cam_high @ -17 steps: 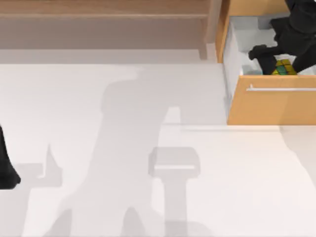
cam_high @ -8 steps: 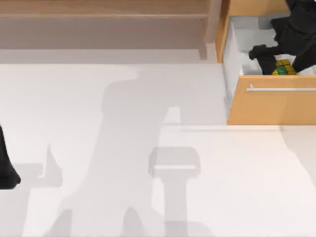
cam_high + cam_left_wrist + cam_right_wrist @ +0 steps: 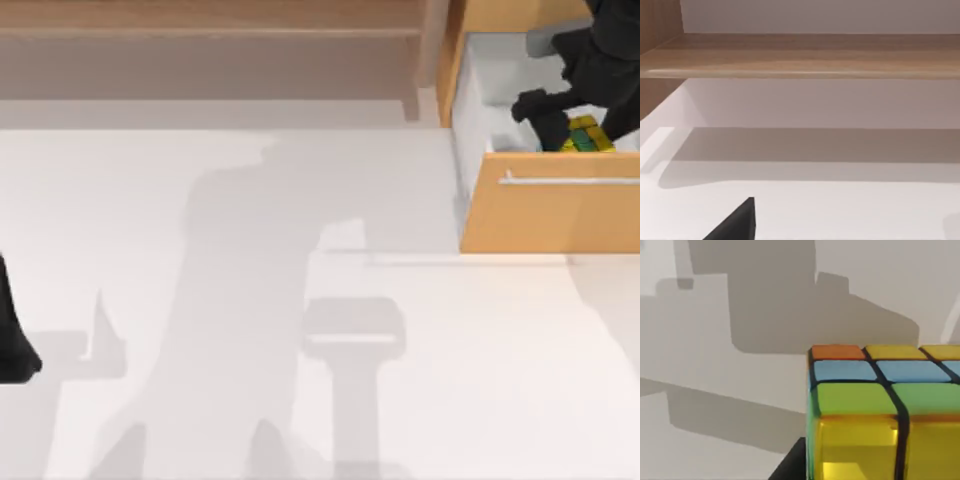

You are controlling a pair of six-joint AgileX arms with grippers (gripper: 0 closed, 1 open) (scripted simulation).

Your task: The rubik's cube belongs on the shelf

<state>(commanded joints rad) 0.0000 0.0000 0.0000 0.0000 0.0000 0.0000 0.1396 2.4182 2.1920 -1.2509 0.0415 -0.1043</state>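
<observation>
We have our right gripper (image 3: pixel 568 122) down inside the open drawer (image 3: pixel 545 210) of the orange-tan cabinet at the table's far right, and the rubik's cube (image 3: pixel 586 135) sits between its fingers there, just behind the drawer front with its silver bar handle (image 3: pixel 570 181). In the right wrist view the rubik's cube (image 3: pixel 880 415) looms very near the camera, with a dark finger edge against its lower side, so we judge the fingers pinched onto the cube rather than spread around it. The step in hand looks like the pick-up: the grasp reads as made, and the cube seems to stand clear of the pale drawer floor, though we cannot tell for sure whether it is raised. The shelf (image 3: pixel 210 20), the long brown board along the far edge with its upright post (image 3: pixel 432 55) beside the cabinet, carries nothing yet. Next we need to lift straight up until the cube clears the drawer walls and front, then carry it leftward past the post and set it on the board. Our left arm (image 3: pixel 14 330) waits parked at the table's left edge; we cannot tell how its fingers stand.
</observation>
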